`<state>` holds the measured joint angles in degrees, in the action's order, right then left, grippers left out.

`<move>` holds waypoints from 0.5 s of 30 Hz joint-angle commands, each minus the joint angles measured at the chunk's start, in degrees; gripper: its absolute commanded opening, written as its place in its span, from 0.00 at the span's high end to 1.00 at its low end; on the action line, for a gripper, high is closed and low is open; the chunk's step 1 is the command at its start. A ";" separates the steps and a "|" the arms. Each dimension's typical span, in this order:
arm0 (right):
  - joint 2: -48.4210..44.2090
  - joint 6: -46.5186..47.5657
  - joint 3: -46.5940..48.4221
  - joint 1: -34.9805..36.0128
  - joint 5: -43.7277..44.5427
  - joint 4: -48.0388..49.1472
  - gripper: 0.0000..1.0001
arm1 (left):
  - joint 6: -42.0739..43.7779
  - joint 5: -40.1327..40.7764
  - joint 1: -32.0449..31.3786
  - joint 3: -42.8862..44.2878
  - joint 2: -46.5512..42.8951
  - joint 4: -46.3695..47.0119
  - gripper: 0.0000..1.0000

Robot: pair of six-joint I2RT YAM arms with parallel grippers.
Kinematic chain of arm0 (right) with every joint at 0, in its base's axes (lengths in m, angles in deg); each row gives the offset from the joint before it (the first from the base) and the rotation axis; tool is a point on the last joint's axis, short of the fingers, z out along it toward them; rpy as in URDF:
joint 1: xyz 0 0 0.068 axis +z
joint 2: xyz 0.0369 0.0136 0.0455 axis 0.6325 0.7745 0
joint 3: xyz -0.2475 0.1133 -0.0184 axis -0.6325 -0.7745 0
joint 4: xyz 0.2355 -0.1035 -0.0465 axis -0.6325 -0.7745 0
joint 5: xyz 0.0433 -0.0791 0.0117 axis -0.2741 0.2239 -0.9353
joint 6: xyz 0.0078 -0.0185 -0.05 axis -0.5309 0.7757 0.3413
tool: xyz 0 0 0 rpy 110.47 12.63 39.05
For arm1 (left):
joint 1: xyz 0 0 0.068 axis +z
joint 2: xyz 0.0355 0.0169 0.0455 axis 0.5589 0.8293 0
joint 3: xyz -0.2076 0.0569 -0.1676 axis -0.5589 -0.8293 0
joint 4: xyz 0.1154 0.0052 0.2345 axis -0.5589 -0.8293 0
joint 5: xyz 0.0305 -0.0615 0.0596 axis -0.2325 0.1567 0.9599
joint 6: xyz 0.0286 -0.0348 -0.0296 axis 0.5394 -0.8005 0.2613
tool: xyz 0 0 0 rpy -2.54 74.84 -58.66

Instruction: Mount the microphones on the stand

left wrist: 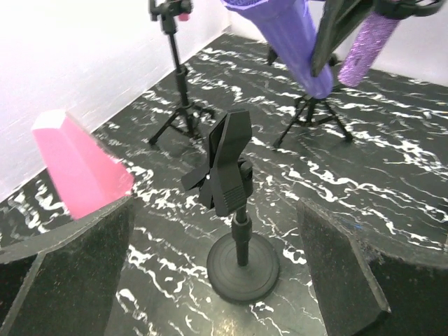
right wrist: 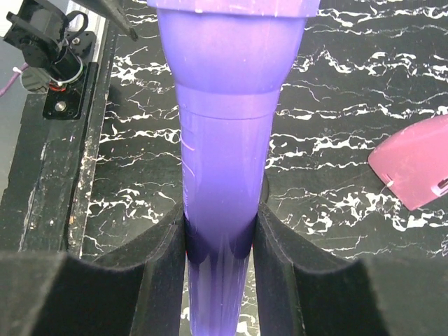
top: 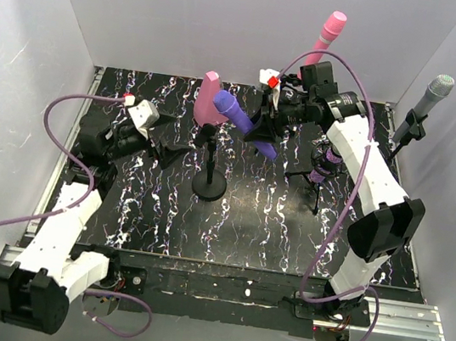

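Note:
My right gripper (top: 261, 133) is shut on the smooth violet microphone (top: 240, 119) and holds it tilted above the table, its head toward the pink block. In the right wrist view the gripper (right wrist: 220, 238) clamps the microphone's body (right wrist: 227, 140). The round-base stand (top: 209, 185) with its empty black clip (left wrist: 227, 168) stands mid-table. My left gripper (top: 160, 150) is open and empty left of the stand, facing it (left wrist: 213, 280). The pink microphone (top: 326, 31), the silver-grey microphone (top: 433, 94) and the glittery purple microphone (top: 323, 163) sit on other stands.
A pink cone-shaped block (top: 211, 99) sits behind the round-base stand; it also shows in the left wrist view (left wrist: 77, 168) and the right wrist view (right wrist: 416, 168). A tripod stand (left wrist: 178, 77) is at the back. White walls enclose the table.

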<state>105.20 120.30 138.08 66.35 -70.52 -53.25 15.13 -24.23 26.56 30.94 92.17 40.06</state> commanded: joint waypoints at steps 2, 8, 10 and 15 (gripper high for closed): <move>1.18 4.69 5.33 0.04 -5.93 -1.37 0.99 | -13.93 -20.60 3.11 -1.79 7.70 25.17 0.02; 4.87 5.93 10.43 0.40 -6.37 -4.62 0.99 | -6.93 -28.44 3.20 1.20 16.23 23.28 0.02; 6.01 6.10 11.57 0.83 -6.19 -5.41 0.99 | -2.71 -28.53 3.20 2.25 17.73 20.12 0.02; 8.30 5.31 13.33 2.24 -4.79 -5.77 0.99 | 2.23 -30.64 3.20 5.41 22.91 18.60 0.02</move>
<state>112.11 125.19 148.00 67.25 -74.59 -57.84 11.83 -50.54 29.40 32.45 113.02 58.72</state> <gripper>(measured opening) 0.431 0.981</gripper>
